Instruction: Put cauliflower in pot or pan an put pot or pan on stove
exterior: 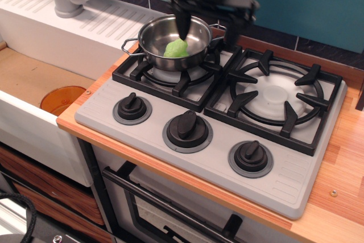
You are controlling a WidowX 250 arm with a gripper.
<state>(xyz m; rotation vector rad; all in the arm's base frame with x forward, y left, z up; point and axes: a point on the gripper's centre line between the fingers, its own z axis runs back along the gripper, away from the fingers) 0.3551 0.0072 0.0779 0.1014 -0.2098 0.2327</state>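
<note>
The green cauliflower (pixel 176 48) is sitting inside the shiny pot (pixel 156 41), and the pot is resting on the left burner of the stove (pixel 227 135). The pincer (pixel 206 28) is hanging with its arms wide apart, one inside the pot. If it is swinging sideways, it may be knocking the pot off.
</note>
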